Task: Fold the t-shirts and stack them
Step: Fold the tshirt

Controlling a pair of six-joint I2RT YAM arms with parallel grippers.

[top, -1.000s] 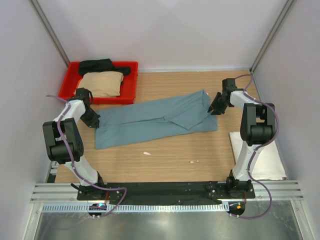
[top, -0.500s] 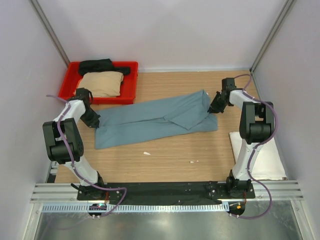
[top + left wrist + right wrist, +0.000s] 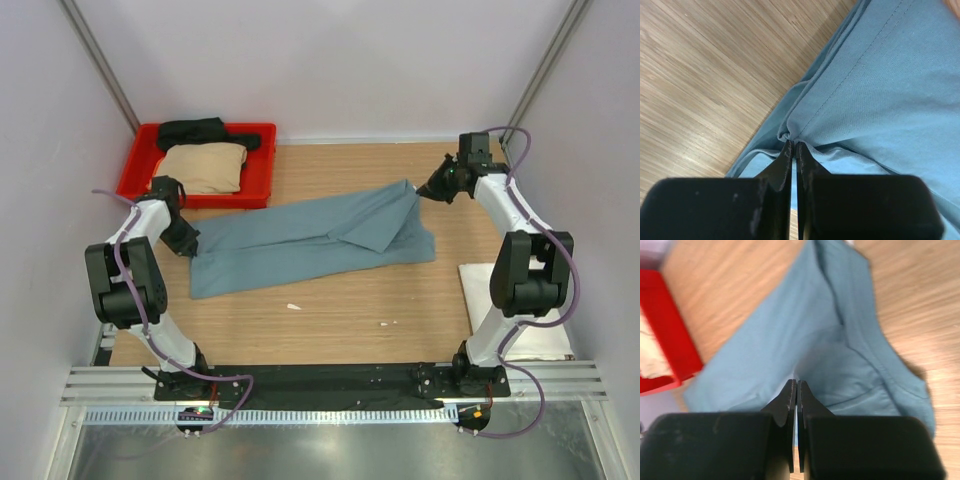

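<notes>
Teal-blue t-shirt (image 3: 310, 240) lies part-folded across mid-table. My left gripper (image 3: 793, 144) pinches its bunched left edge. My right gripper (image 3: 432, 190) has fingers pressed together at the far-right corner; cloth is caught. The fabric looks light and limp, so I'd grip hems and corners.

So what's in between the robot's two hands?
Just the teal-blue t-shirt, spread over the wooden table from the left gripper across to the right gripper. The top view shows it best.
</notes>
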